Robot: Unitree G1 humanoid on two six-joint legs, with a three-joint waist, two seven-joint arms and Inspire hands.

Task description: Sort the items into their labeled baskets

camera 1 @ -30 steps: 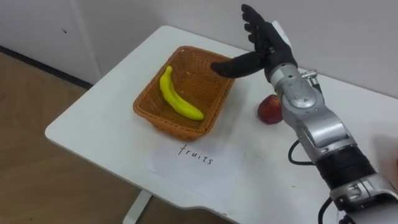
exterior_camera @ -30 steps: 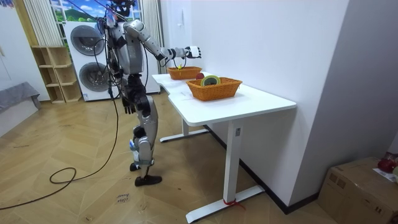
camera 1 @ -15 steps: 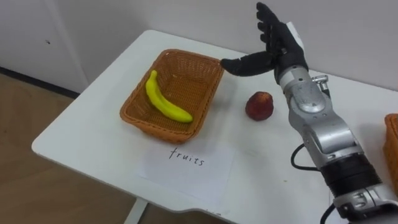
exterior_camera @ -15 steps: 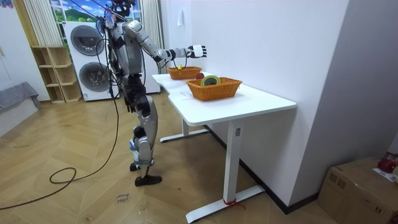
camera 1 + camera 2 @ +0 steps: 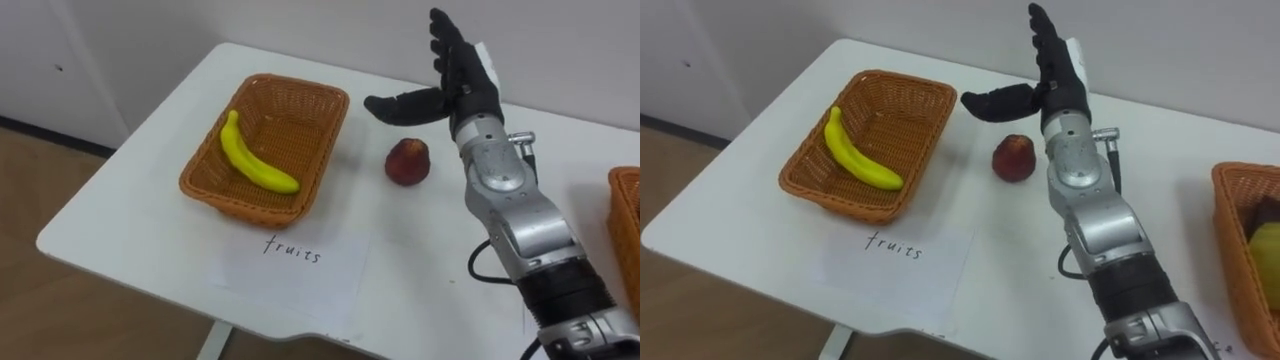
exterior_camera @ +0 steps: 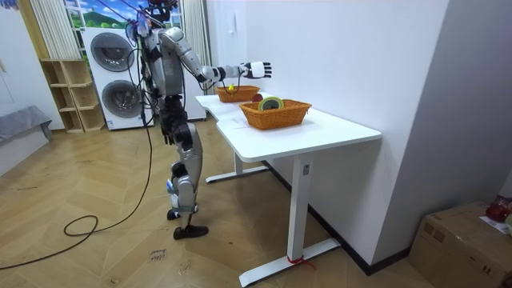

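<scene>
label sheet (image 5: 295,262) nearest, marks the fruit basket (image 5: 240,203) at its 12 | banana (image 5: 255,160) inside | apple (image 5: 408,160) loose on table (image 5: 130,200), basket's 3 | my right hand (image 5: 455,85) spread, empty, past apple's 1: I judge it poised to grasp

On the desk (image 5: 130,230) I count two baskets: one basket (image 5: 295,120) at ten o'clock, a second basket (image 5: 1232,250) at three o'clock. There are two fruits: one banana (image 5: 250,160), one red apple (image 5: 408,160). One sheet of paper (image 5: 290,265) lies at seven o'clock. One right hand (image 5: 462,80) of mine is at one o'clock.
</scene>
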